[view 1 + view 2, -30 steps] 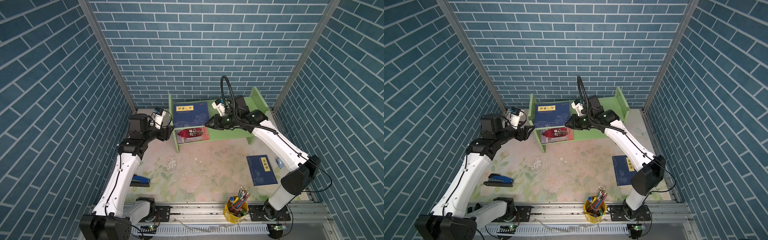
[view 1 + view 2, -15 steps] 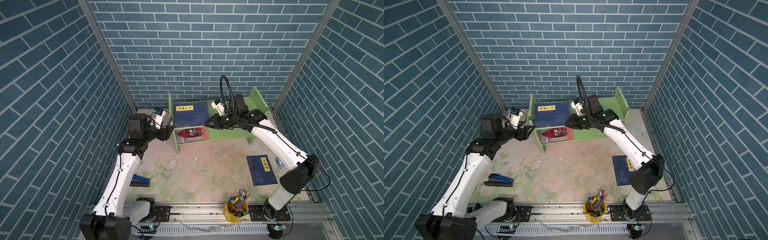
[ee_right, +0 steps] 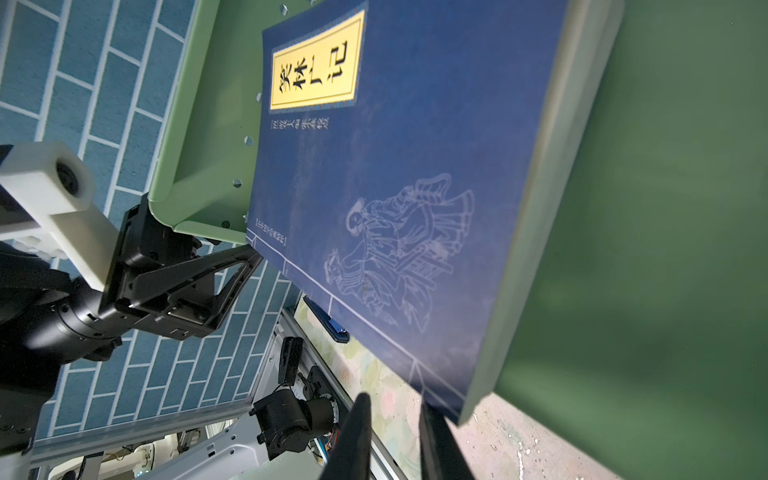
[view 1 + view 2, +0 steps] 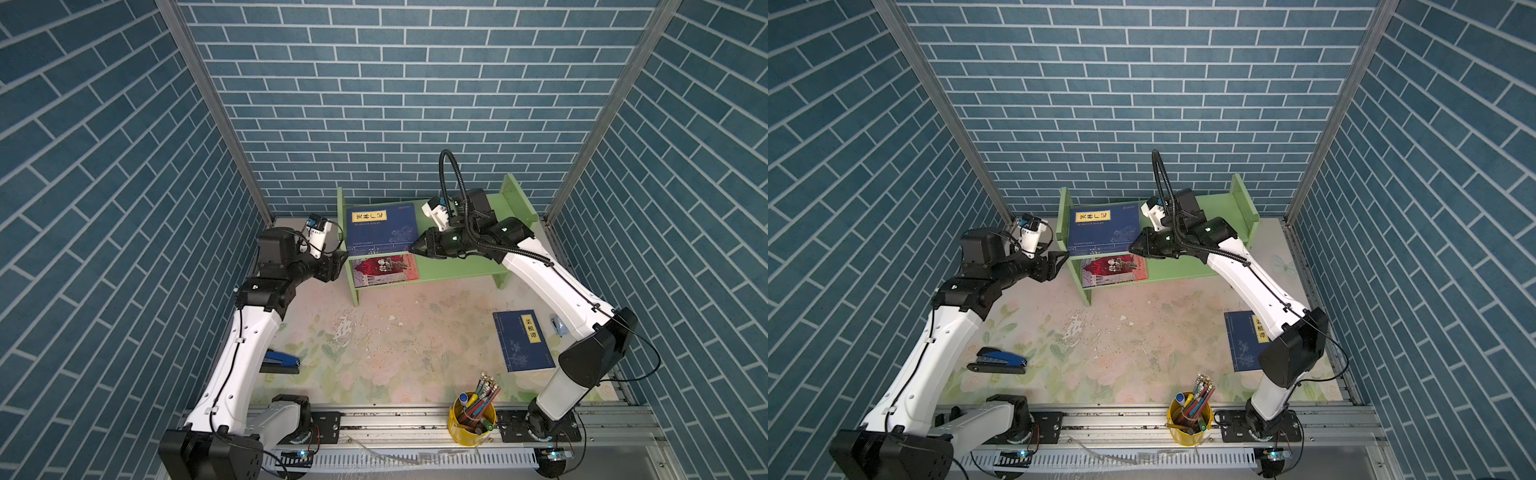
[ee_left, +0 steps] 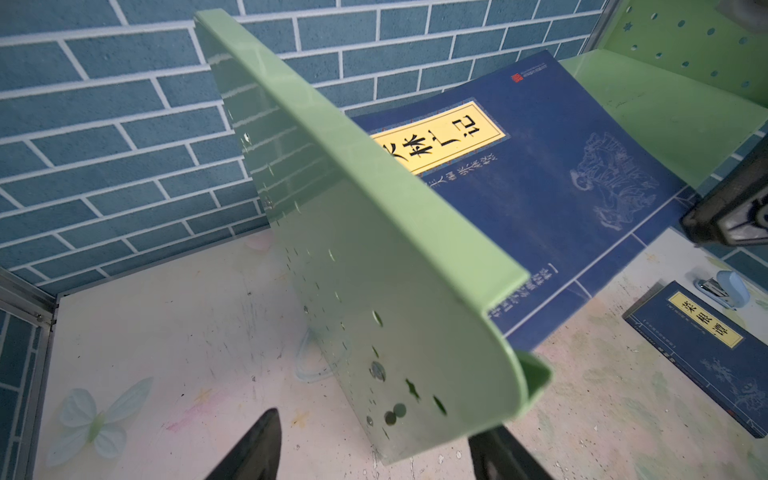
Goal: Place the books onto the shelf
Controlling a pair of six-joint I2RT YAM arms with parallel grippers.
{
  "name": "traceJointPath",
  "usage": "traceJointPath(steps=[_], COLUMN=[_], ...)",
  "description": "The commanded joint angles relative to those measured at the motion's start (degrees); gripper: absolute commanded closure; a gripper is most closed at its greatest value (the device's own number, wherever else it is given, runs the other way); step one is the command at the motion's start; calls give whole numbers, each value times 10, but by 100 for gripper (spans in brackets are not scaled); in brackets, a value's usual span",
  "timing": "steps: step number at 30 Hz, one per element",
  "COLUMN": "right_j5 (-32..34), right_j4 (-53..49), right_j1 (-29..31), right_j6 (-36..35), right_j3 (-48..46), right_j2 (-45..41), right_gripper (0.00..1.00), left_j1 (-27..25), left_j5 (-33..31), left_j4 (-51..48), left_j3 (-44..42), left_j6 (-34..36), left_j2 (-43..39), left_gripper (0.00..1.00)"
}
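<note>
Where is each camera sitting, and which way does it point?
Top views: high above the front rail, looking down at the shelf; the robot shows whole, left tool and right tool included.
Left wrist: on the left arm, outside the shelf's side panel, facing the navy book on the upper tier; own fingertips show.
Right wrist: on the right arm, facing across that book toward the left tool; own fingertips show.
Shared: left wrist and top views show the loose book.
</note>
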Motion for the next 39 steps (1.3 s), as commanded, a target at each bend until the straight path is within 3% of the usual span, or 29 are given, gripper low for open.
traceJointPath(steps=[1, 6, 13, 18, 27, 31, 34, 39], right_j5=[10, 64, 246, 359, 360, 353, 312, 297], right_j4=[-2, -9, -81, -120, -88, -33, -6, 26], right_j1=[2, 2, 0, -25, -187, -243, -293, -343], right_j6=[-19, -23, -12, 42, 125, 143, 139, 105], right_j3=[3, -29, -121, -235, -456, -539, -570, -588], right_j2=[-33, -94, -218, -306, -393, -401, -389, -358], right_gripper=[71, 61, 53, 50, 47, 34, 31, 30], left_j1=[-3, -3, -3, -3, -8, -11, -12, -14], left_j5=[7, 13, 57, 146, 264, 268, 275, 304], left_j4=[-25, -65, -139, -197, -230, -222, -201, -179], left_j3=[-3, 6, 29, 40, 21, 8, -8, -25], left_j6=[-2, 7, -4, -4, -14, -31, -57, -85], left_j2=[-25, -48, -72, -87, -102, -99, -101, -97], left_gripper=[28, 27, 26, 25, 22, 8, 1, 0])
